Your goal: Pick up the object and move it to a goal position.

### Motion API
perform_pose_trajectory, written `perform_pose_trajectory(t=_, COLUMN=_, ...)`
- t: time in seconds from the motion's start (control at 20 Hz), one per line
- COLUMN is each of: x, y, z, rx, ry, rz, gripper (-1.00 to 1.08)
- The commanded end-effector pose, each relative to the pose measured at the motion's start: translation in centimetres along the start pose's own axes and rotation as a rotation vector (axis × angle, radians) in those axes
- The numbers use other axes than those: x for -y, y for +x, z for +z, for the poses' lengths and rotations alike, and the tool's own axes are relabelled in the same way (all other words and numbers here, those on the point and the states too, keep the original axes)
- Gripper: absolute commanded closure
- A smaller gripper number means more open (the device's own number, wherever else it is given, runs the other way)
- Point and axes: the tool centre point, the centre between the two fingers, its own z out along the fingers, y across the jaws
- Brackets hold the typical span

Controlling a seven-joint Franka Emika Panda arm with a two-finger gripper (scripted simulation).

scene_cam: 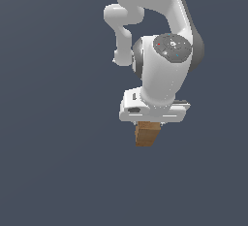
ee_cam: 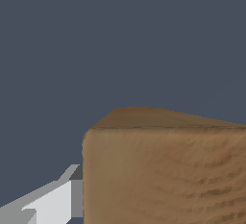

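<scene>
no readable text, label, brand or number from my station, either view. arm's wrist cap (scene_cam: 172, 47) carries few tiny coloured specks, red and cyan, too small for me to read as signs. wooden block (ee_cam: 163, 170) shows grain only, no print.

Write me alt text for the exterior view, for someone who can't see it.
A white robot arm reaches down from the top of the frame, with a small brown wooden block directly under its gripper. The fingers are hidden, so contact is unclear. The background is plain dark blue-grey.
</scene>
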Motion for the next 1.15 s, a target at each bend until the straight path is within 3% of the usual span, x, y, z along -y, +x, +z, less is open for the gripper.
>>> perform_pose_trajectory(t=0.0, x=1.4, y=1.1, z=-1.2, rx=-0.01, ry=0.002, rz=0.001, gripper=1.08)
perform_pose_trajectory(t=0.5, x=5.0, y=3.4, z=-2.8, rx=-0.011, ry=0.002, rz=0.001, gripper=1.08)
perform_pose_trajectory(t=1.1, x=6.1, y=4.3, z=-3.3, rx=-0.011, ry=0.002, rz=0.001, gripper=1.08)
